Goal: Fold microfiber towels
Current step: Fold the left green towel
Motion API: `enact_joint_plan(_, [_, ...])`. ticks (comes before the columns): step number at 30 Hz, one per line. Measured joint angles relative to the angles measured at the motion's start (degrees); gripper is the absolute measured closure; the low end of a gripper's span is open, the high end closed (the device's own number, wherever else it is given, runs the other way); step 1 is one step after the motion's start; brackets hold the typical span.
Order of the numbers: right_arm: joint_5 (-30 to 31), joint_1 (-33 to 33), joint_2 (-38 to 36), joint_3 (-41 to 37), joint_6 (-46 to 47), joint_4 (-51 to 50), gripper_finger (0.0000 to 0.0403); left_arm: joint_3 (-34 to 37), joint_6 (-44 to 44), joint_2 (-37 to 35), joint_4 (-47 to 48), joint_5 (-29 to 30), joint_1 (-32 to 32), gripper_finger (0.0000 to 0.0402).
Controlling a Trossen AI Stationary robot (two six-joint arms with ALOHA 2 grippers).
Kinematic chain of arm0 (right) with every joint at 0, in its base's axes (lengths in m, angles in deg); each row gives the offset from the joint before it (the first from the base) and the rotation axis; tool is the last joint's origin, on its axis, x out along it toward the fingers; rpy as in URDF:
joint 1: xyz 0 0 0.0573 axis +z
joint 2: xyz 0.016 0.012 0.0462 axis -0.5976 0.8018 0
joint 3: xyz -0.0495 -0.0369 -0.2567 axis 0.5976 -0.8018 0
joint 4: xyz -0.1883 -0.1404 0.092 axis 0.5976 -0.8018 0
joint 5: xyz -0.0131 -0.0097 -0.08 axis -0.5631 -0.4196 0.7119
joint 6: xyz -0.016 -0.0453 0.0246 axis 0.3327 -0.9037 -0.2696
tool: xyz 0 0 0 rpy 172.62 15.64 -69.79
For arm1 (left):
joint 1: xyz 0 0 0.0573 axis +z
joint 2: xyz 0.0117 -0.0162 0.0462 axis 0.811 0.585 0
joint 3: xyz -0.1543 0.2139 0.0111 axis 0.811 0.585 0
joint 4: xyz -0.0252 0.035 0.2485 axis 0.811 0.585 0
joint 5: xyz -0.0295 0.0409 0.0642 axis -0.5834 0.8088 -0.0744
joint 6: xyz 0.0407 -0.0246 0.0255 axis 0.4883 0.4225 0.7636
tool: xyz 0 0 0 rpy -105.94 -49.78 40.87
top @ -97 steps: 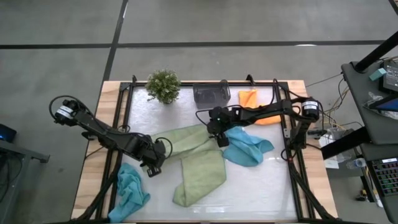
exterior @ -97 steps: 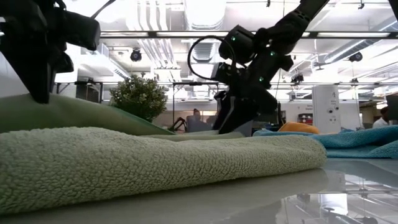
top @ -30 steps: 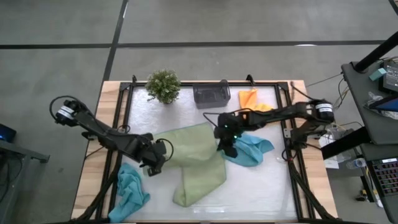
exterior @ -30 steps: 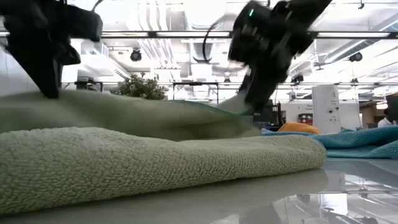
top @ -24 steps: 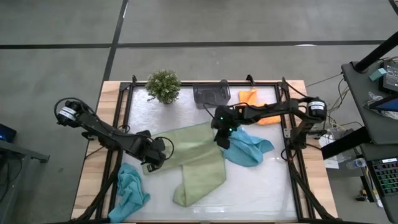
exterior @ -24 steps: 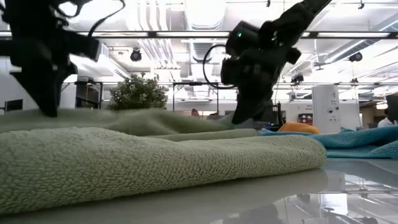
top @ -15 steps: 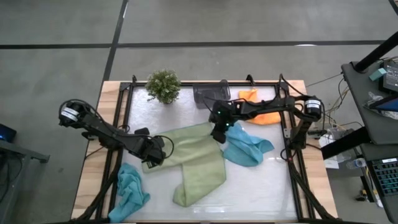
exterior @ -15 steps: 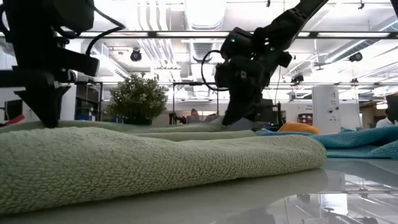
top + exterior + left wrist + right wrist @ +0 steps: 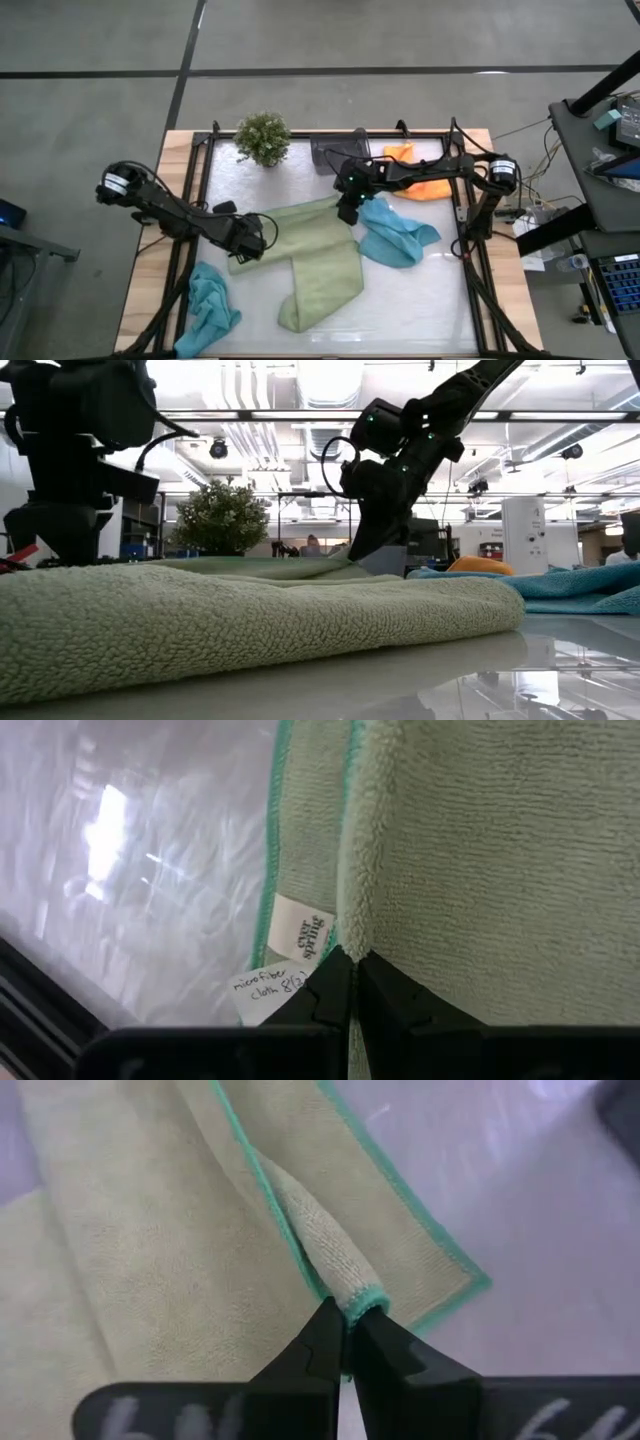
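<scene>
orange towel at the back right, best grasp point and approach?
Judging from the high view, pinch the orange towel at its bare back-left corner, coming straight down. Its right side lies under the right arm, and the grey bin crowds the left, so a top-down corner pinch looks cleanest.

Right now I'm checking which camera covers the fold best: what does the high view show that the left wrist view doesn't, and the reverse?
Only the high view shows the whole table: both teal-blue towels, the orange towel, the potted plant, the grey bin, and the right gripper pinching the green towel's far corner.

Only the left wrist view shows the towel's white tags, one handwritten, and its teal edge stitching.

Both show the left gripper shut on the light green towel.
</scene>
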Motion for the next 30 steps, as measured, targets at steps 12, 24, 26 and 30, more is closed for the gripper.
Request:
enact_joint_plan(12, [1.97,-1.14,0.00,3.79,-0.19,-4.72,0.0294,-0.44,0.11,0.46,-0.03,2.31,0.00,0.0326])
enact_joint_plan(24, [1.83,-0.29,-0.79,6.35,-3.53,-11.61,0.0268,-4.72,0.16,-0.09,-0.17,2.44,-0.55,0.0263])
enact_joint_plan(26, [1.74,1.08,-0.79,5.13,-3.53,-10.37,0.0274,-4.74,1.25,-0.11,-4.42,2.42,-0.99,0.0263])
enact_joint_plan(30, [1.73,3.76,-0.79,2.41,-3.15,-5.86,0.0293,-3.08,5.17,-0.11,-15.72,2.39,-1.68,0.0263])
